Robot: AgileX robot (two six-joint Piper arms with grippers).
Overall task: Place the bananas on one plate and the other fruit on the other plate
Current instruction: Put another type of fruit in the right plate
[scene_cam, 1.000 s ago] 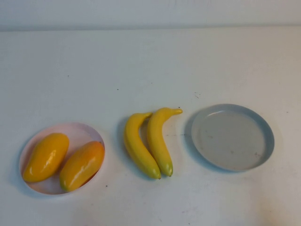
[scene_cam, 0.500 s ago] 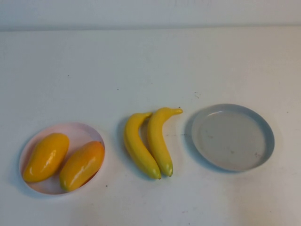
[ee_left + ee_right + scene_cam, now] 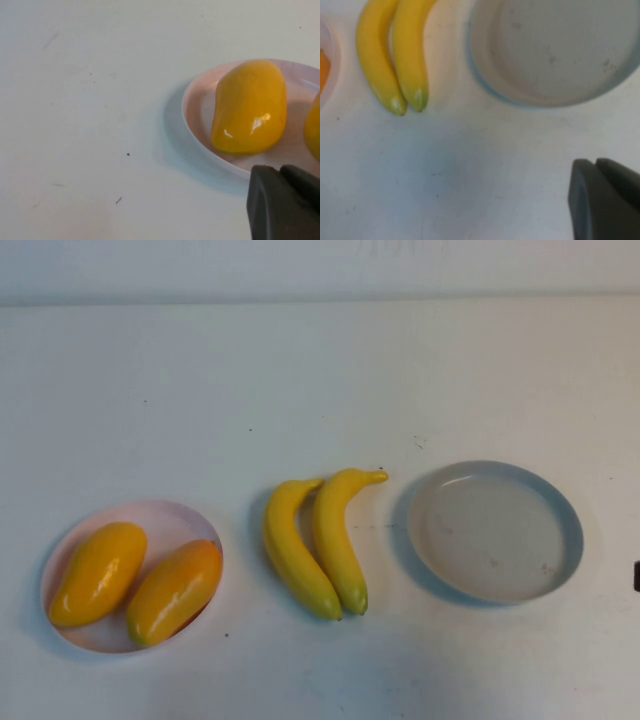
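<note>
**fruitbot_fan:** Two bananas (image 3: 318, 545) are laid touching side by side on the table (image 3: 300, 370), between the pink plate (image 3: 180, 518) and the grey plate (image 3: 560, 510). Both mangoes (image 3: 135, 578) are already seated on the pink one. If only one banana is grabbed, its twin could get dragged or rolled, since they're pressed together.

**gripnerd:** Agreed, and that glossy skin could be squirted out of a pinch. Neither arm is properly seen from above; only the wrist views show the left gripper (image 3: 287, 202) closed beside the pink plate, and the right gripper (image 3: 605, 200) closed near the grey plate.
</note>
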